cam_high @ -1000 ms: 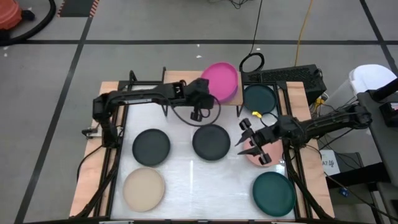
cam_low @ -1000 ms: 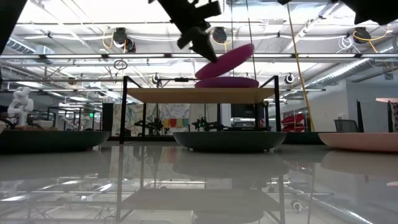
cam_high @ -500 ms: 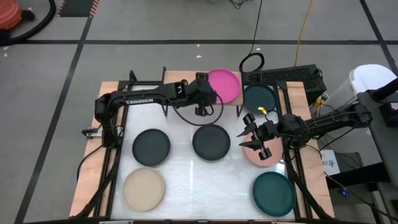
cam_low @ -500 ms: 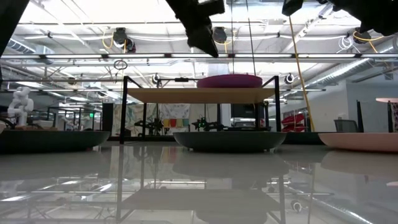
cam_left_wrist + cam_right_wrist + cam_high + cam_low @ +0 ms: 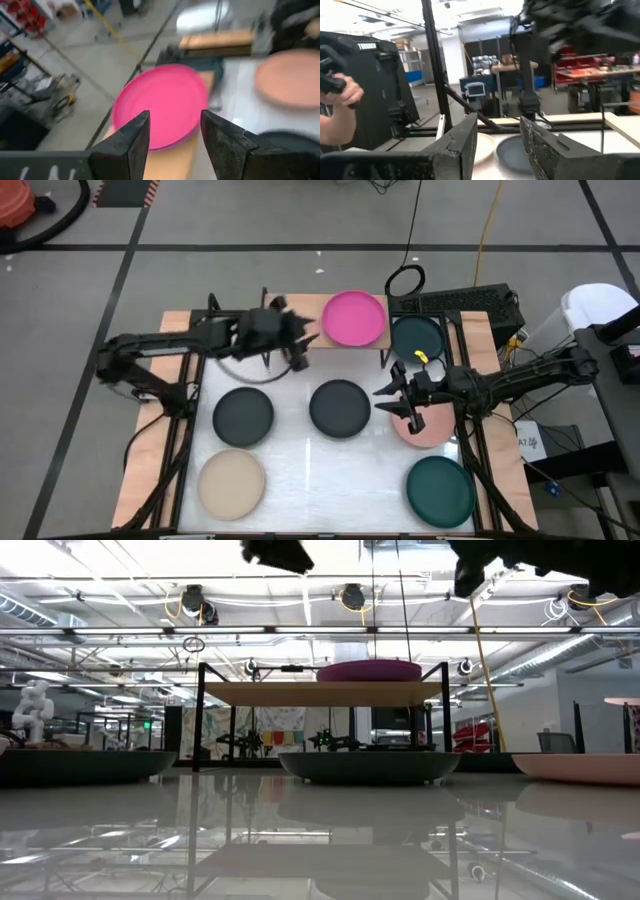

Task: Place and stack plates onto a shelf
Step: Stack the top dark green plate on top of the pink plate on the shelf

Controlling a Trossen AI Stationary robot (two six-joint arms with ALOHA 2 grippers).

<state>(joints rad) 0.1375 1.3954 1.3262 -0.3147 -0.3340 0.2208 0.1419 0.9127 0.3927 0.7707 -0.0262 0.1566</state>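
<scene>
Taking the shelf [image 5: 300, 315] at the far edge of the counter [image 5: 330, 470] as the landmark: nearest the viewer, farthest from the shelf, the beige plate [image 5: 231, 483] and one dark teal plate [image 5: 439, 489] lie untouched on the counter, and closer to the shelf the two charcoal plates [image 5: 243, 416] and [image 5: 340, 408] and the salmon plate [image 5: 428, 430] also sit where they were. Above the salmon plate's shelf-side edge the right gripper [image 5: 400, 402] hangs with its fingers [image 5: 455, 150] spread and empty, having drifted only slightly. The real change is at the shelf: the hot pink plate [image 5: 354, 318], a second ago tilted in the left gripper [image 5: 296, 346], now lies flat on the shelf's right end, apparently on the purple plate, whose rim I take the low view to show [image 5: 368, 671]. The left arm has let go and swung back toward the shelf's left half, fingers [image 5: 131, 142] parted and holding nothing. The second dark teal plate [image 5: 417, 336] rests just beside the shelf's right end. So two plates seem stacked and six remain.
</scene>
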